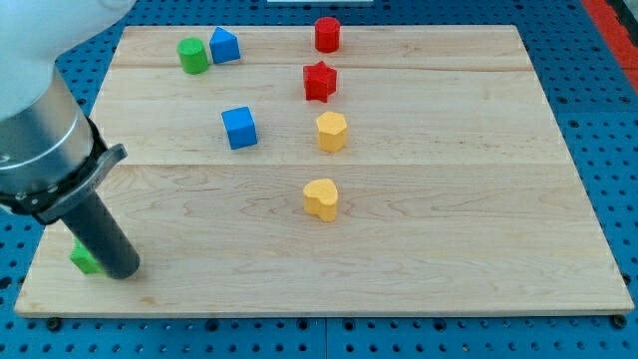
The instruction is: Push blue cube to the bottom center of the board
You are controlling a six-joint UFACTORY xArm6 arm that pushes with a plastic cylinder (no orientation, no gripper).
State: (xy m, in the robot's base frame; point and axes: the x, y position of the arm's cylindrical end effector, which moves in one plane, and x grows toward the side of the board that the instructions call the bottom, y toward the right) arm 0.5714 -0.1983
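The blue cube [239,128] sits on the wooden board [429,229], left of centre in the upper half. My tip [124,272] is at the board's bottom left corner, far below and left of the blue cube. It stands right beside a green block [84,259], which the rod partly hides.
A green cylinder [192,55] and a blue pointed block [225,46] stand at the top left. A red cylinder [327,34] and a red star [319,81] are at top centre. A yellow hexagon [331,131] and a yellow heart-like block [321,198] are near the centre.
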